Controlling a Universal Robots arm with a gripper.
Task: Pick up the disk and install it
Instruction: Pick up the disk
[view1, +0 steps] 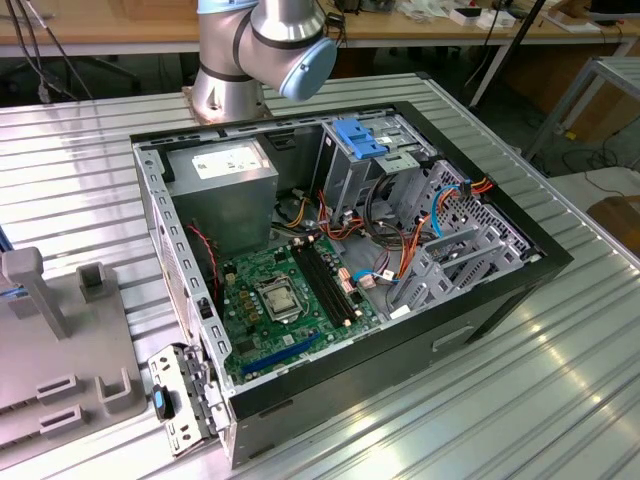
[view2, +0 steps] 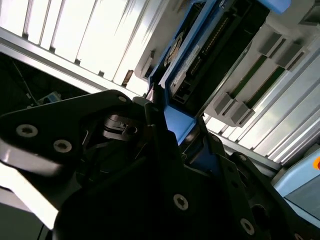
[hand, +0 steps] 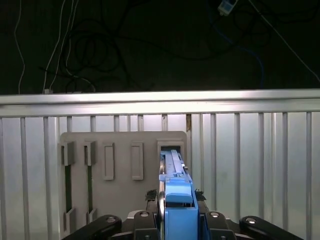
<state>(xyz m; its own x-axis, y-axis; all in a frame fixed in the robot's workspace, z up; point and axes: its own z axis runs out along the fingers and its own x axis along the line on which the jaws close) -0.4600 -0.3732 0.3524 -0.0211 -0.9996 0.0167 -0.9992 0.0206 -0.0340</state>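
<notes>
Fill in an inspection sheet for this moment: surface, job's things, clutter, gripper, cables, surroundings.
Surface: ribbed aluminium table.
Job's things: the disk, blue-framed and edge-on, is over the grey slotted holder plate; whether it is clear of the end slot cannot be told. The open computer case lies on the table with its motherboard exposed.
Clutter: small boxes and loose items on the bench behind.
Gripper: the gripper is shut on the disk, seen in both wrist views.
Cables: orange, red and blue wires lie loose inside the case; a tangle of cables lies on the dark floor past the table edge.
Surroundings: arm base behind the case; wooden bench beyond.
</notes>
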